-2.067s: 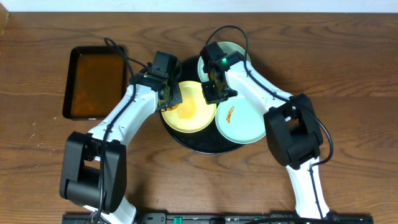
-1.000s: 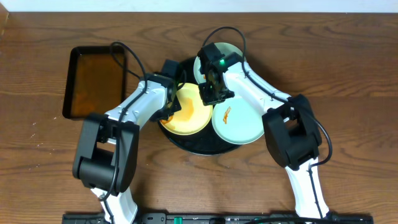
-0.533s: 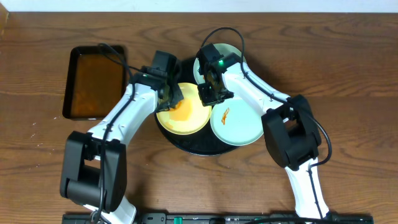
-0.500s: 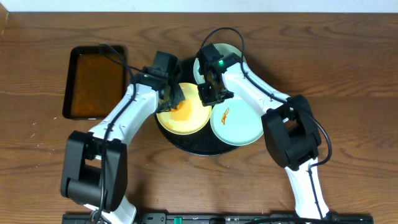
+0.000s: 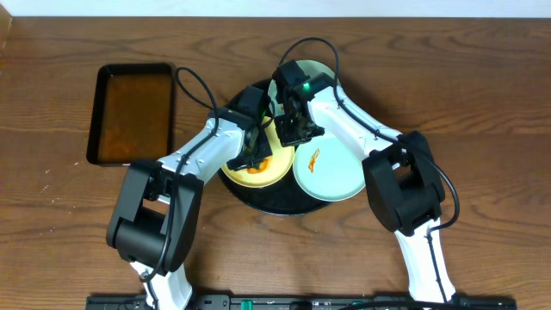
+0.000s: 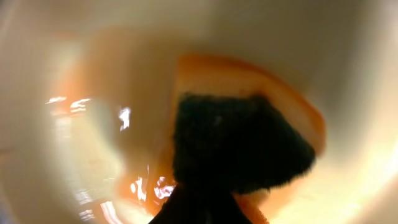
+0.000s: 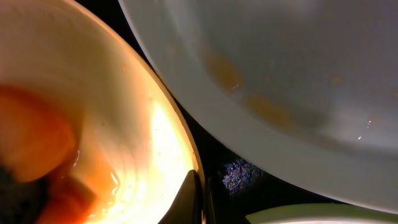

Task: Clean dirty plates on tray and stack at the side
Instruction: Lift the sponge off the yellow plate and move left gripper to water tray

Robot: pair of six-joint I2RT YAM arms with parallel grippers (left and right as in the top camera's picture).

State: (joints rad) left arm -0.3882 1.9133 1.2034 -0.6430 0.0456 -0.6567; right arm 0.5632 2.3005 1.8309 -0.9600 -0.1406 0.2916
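Three small plates lie on the round black tray, and only one shows nearly whole. The left arm crosses the yellow plate and hides most of its left half, while the right arm covers most of the rear mint plate, leaving only an arc of its rim. The left wrist view is badly blurred. It shows little beyond an orange sponge, dark face toward the camera, pressed into the yellow plate amid a wet orange smear. The left gripper is clamped on that sponge, though its fingers cannot be made out. In the right wrist view the right gripper has its tips together right at the yellow plate's rim. Whether the rim is pinched between them I cannot tell. A pale plate with faint orange stains fills the upper right of that view, and I cannot tell which mint plate it is. The two grippers work close together over the tray's middle. The front mint plate touches the yellow one and reaches out past the tray's rim on the right, with an orange-red streak near its left side. A rectangular tray of brownish liquid lies well apart on the left, and the wooden table stretches wide to the right.
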